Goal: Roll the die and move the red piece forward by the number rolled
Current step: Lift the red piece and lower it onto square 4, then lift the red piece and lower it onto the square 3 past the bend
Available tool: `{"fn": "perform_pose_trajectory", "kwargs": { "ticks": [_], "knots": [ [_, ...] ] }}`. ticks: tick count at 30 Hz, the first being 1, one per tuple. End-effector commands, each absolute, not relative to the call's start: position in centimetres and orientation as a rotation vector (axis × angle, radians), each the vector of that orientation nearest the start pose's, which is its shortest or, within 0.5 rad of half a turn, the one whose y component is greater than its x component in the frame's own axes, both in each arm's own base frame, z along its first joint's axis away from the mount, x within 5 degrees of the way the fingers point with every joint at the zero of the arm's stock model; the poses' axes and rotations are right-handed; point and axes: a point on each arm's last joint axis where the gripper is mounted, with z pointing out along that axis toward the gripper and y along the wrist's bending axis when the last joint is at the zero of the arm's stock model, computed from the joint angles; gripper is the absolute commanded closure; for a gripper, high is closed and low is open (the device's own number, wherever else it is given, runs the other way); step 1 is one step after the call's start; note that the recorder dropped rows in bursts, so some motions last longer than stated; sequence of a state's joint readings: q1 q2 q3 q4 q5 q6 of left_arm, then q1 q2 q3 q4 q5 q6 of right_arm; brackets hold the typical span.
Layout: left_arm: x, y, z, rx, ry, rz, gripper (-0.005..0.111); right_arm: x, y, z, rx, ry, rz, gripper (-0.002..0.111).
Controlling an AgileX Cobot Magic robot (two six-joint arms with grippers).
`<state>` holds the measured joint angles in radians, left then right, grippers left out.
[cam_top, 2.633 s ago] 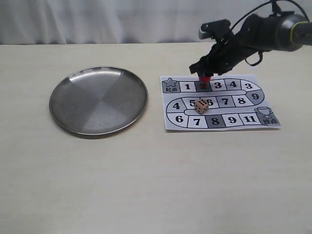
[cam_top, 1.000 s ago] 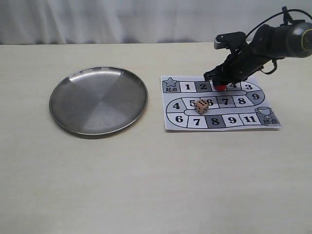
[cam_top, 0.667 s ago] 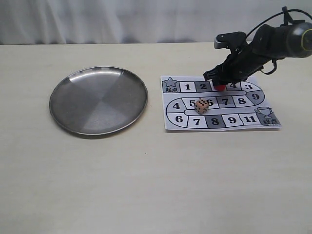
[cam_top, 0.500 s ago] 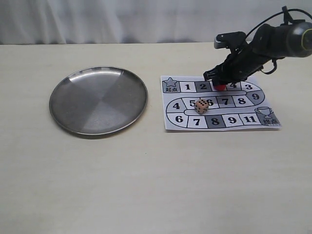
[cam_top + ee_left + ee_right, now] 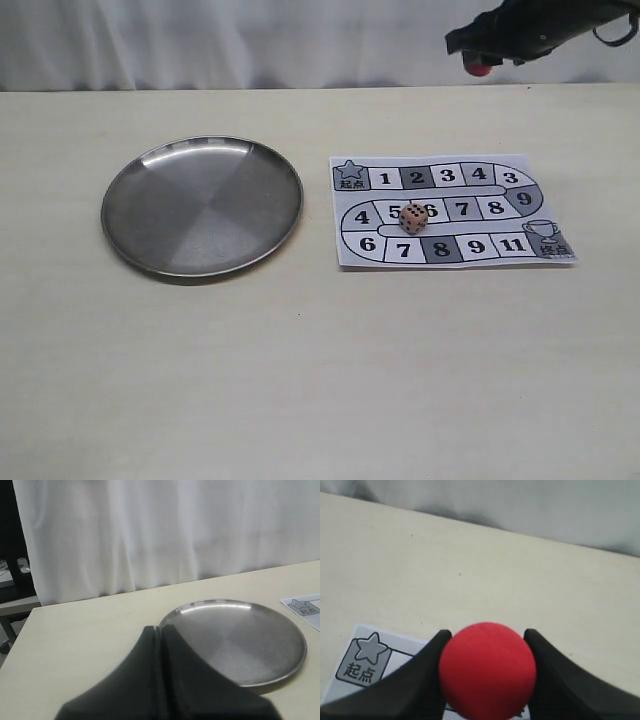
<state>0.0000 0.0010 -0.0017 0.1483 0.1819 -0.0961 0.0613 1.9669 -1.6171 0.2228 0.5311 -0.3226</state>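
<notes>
Left hand (image 5: 160, 630) is pinched closed on nothing, parked near the steel plate (image 5: 200, 205), out of your way. Die (image 5: 413, 217) sits on the board (image 5: 500, 205) between squares 5 and 6; tan, dark pips, count unreadable. Right hand (image 5: 486, 637) clamps the red piece (image 5: 483, 69) high off the table (image 5: 300, 380), probably for travel clearance; it's matte and round-topped.

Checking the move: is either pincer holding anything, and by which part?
The right pincer clamps the small matte red round piece by its opposite sides; the left pincer is shut on nothing.
</notes>
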Motion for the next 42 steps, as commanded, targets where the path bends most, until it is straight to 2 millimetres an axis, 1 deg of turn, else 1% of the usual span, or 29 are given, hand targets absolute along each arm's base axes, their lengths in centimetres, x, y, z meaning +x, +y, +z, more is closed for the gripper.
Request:
{"fn": "perform_pose_trajectory", "kwargs": {
  "ticks": [1, 3, 6, 10, 11, 15, 18, 20, 25, 32, 35, 37, 39, 42],
  "knots": [
    [5.6, 0.2, 19.8, 0.018, 1.655, 0.054, 0.107, 45.8, 3.4, 25.4, -0.273, 2.321, 0.07, 0.104],
    [5.6, 0.2, 19.8, 0.018, 1.655, 0.054, 0.107, 46.0, 3.3, 24.1, -0.285, 2.333, 0.047, 0.104],
    [5.6, 0.2, 19.8, 0.018, 1.655, 0.054, 0.107, 46.6, 3.0, 21.5, -0.271, 2.38, 0.011, 0.104],
    [5.6, 0.2, 19.8, 0.018, 1.655, 0.054, 0.107, 47.2, 1.9, 17.5, -0.206, 2.471, 0.01, 0.104],
    [5.6, 0.2, 19.8, 0.018, 1.655, 0.054, 0.107, 47.4, 1.5, 16.3, -0.188, 2.499, 0.011, 0.104],
    [5.6, 0.2, 19.8, 0.018, 1.655, 0.054, 0.107, 47.4, 1.0, 12.3, -0.17, 2.596, 0.017, 0.104],
    [5.6, 0.2, 19.8, 0.018, 1.655, 0.054, 0.107, 47.3, 0.9, 10.0, -0.163, 2.655, 0.028, 0.104],
    [5.6, 0.2, 19.8, 0.018, 1.655, 0.054, 0.107, 47.3, 0.9, 9.2, -0.164, 2.671, 0.029, 0.104],
    [5.6, 0.2, 19.8, 0.018, 1.655, 0.054, 0.107, 47.2, 1.0, 8.9, -0.16, 2.687, 0.036, 0.104],
    [5.6, 0.2, 19.8, 0.018, 1.655, 0.054, 0.107, 47.2, 1.0, 8.9, -0.16, 2.687, 0.036, 0.104],
    [5.6, 0.2, 19.8, 0.018, 1.655, 0.054, 0.107, 47.2, 1.0, 9.2, -0.161, 2.685, 0.036, 0.104],
    [5.6, 0.2, 19.8, 0.018, 1.655, 0.054, 0.107, 47.3, 1.0, 10.1, -0.162, 2.678, 0.037, 0.104],
    [5.6, 0.2, 19.8, 0.018, 1.655, 0.054, 0.107, 47.4, 1.0, 11.6, -0.165, 2.667, 0.04, 0.104],
    [5.6, 0.2, 19.8, 0.018, 1.655, 0.054, 0.107, 47.5, 1.0, 15.2, -0.17, 2.612, 0.036, 0.104]
  ]
}}
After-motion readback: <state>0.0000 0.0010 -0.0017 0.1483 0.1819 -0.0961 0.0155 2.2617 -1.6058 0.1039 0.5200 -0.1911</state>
